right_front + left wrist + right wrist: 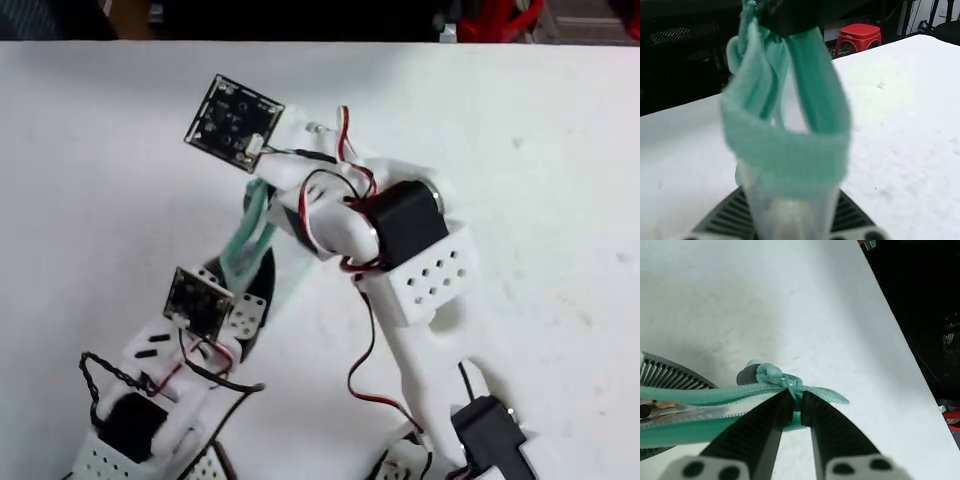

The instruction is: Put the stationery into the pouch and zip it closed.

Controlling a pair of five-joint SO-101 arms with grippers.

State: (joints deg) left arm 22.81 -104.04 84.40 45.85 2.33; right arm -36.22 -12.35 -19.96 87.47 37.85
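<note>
A clear pouch (248,240) with a teal zipper band hangs between my two arms above the white table (540,150). My left gripper (790,227) is shut on the pouch's (785,165) clear lower body, one ribbed black finger (722,220) on each side. My right gripper (795,399) is shut on the teal zipper pull (790,382) at the end of the zipper band (700,395). From the left wrist it appears as a black shape (790,15) above the pouch. Something thin and pale lies inside the pouch (655,411); I cannot tell what it is.
The far edge of the table (320,42) borders a dark area. A red stool (857,35) stands beyond the table. Bare white table surface lies to the left (90,180) and right of the arms.
</note>
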